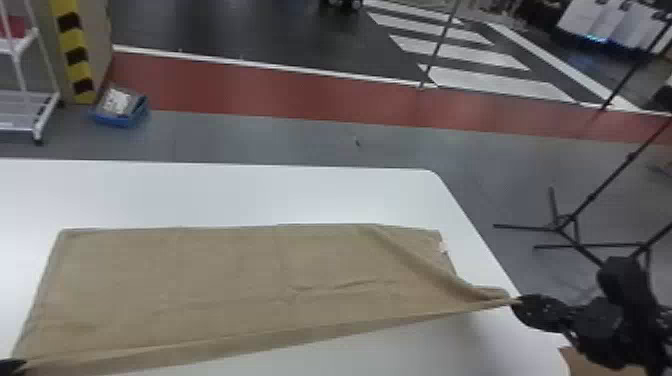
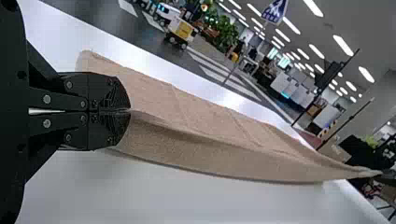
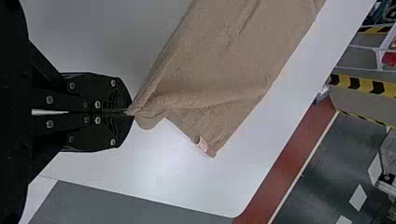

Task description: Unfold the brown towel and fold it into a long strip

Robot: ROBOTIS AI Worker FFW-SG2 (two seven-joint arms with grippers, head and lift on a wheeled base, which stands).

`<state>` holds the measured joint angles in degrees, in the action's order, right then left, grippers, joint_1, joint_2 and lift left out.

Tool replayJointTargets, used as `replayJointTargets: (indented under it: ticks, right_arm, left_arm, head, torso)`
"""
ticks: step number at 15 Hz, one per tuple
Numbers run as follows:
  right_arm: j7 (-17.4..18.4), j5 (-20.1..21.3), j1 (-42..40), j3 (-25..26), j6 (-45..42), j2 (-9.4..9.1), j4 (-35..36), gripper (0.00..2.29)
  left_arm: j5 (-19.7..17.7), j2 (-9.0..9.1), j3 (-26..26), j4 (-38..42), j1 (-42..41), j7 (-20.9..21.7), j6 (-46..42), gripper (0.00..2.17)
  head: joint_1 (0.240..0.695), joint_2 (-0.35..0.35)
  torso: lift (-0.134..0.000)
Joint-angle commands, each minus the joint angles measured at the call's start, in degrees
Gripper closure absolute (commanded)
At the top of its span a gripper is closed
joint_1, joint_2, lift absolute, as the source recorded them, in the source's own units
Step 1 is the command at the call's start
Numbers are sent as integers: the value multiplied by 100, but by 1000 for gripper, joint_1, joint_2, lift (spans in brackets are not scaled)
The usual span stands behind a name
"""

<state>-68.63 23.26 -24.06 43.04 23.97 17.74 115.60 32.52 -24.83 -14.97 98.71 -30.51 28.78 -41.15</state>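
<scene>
Brown towel (image 1: 225, 280) lies lengthwise across the white table (image 1: 225, 195), near edge raised and stretched. Left gripper (image 1: 19, 366): fingers closed on the near left corner. Right gripper (image 1: 518, 301): fingers closed on the near right corner. White label (image 1: 443, 246): at the towel's right end.

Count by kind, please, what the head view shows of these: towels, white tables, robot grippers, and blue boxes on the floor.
Towels: 1, the brown towel
White tables: 1, the white table
Grippers: 2, left gripper and right gripper
Blue boxes: 1, the blue box
Total: 5
</scene>
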Motion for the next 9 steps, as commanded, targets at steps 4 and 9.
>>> replayJointTargets:
  ticks: [4,9]
  right_arm:
    - [-969,732,314,-208,500,335,-169,2253]
    - [-969,1136,411,-428,588,590,-187,2253]
  left_arm:
    - [395,-207,-15,-106,476,199,156,1956]
    - [553,-233,20,-133,775,436,226,1956]
  head:
    - [695,-350]
    - [695,-350]
  torso:
    - [-123]
    - [-123]
